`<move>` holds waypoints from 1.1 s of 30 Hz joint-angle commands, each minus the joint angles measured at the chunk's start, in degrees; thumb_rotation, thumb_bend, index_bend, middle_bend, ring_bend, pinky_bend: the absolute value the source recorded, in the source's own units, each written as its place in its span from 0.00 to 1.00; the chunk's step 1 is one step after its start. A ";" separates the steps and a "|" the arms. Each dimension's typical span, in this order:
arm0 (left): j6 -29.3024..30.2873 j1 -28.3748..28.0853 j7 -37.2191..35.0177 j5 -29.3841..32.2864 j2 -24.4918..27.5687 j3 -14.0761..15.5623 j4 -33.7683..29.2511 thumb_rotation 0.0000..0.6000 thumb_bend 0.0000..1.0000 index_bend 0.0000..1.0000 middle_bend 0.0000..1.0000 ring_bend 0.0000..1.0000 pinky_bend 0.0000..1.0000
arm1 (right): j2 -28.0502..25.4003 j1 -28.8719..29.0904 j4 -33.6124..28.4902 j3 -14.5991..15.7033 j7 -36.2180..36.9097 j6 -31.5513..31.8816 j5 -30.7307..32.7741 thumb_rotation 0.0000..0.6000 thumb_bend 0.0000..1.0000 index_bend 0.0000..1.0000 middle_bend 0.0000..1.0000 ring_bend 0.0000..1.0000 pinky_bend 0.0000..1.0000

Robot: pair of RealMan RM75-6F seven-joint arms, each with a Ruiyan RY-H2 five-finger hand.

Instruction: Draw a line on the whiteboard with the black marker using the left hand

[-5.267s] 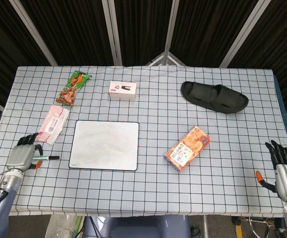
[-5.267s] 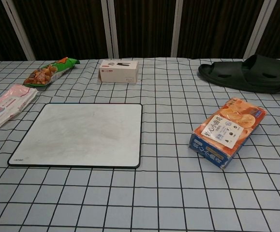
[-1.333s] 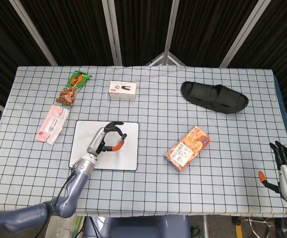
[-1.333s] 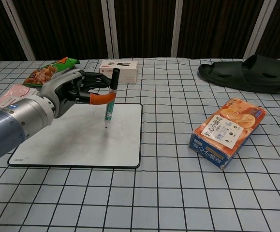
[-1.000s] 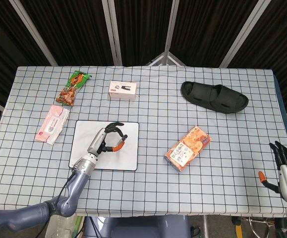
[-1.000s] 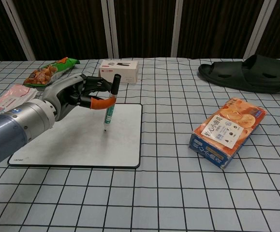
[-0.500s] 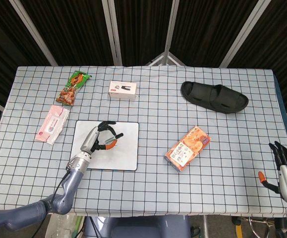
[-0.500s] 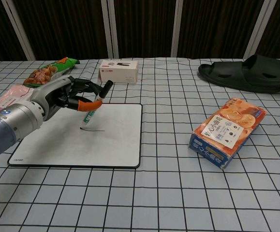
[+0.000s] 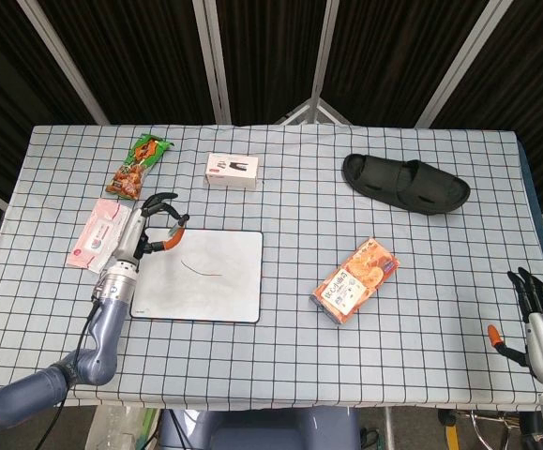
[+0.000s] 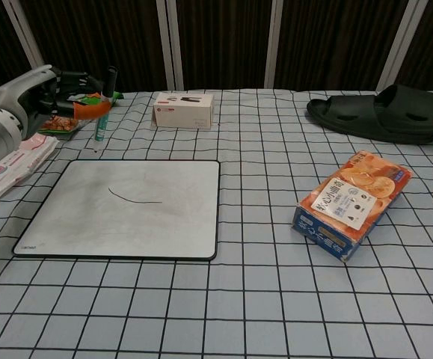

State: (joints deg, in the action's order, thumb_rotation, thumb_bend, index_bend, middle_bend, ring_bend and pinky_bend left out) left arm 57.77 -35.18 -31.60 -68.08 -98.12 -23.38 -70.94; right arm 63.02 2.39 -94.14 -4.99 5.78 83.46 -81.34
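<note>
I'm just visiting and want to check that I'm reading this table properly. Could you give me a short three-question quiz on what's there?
1. True or false: the whiteboard already bears a drawn line.
2. What does the left hand hold?
A. a snack bag
B. the black marker
C. nothing
3. Fill in: the dark item at the far right of the table, beyond the orange box, is a ____.

Key:
1. True.
2. B, held above the table, tip off the board.
3. slipper.
</note>
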 commanded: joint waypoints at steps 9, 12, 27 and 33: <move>0.75 2.53 2.28 1.22 1.31 3.26 -11.31 1.00 0.59 0.75 0.21 0.10 0.20 | -0.06 -0.04 -0.19 -0.02 -0.08 0.00 0.10 1.00 0.34 0.00 0.00 0.00 0.00; 0.91 2.63 3.65 1.70 0.51 4.08 -12.13 1.00 0.59 0.75 0.21 0.10 0.20 | -0.08 -0.08 -0.13 -0.04 0.04 0.05 0.12 1.00 0.34 0.00 0.00 0.00 0.00; 1.00 1.94 7.57 4.78 -3.85 4.54 -10.10 1.00 0.59 0.75 0.21 0.10 0.20 | -0.17 -0.11 0.15 -0.07 0.72 0.04 0.05 1.00 0.34 0.00 0.00 0.00 0.00; 0.76 1.91 8.07 5.13 -4.37 4.68 -9.73 1.00 0.59 0.75 0.21 0.10 0.20 | -0.19 -0.12 0.10 -0.04 0.83 0.07 -0.08 1.00 0.34 0.00 0.00 0.00 0.00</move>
State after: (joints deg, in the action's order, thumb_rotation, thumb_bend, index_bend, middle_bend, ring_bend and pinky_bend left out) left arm 58.54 -33.27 -23.53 -62.98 -102.40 -18.70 -80.73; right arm 62.82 2.27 -94.04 -5.03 6.63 83.52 -81.42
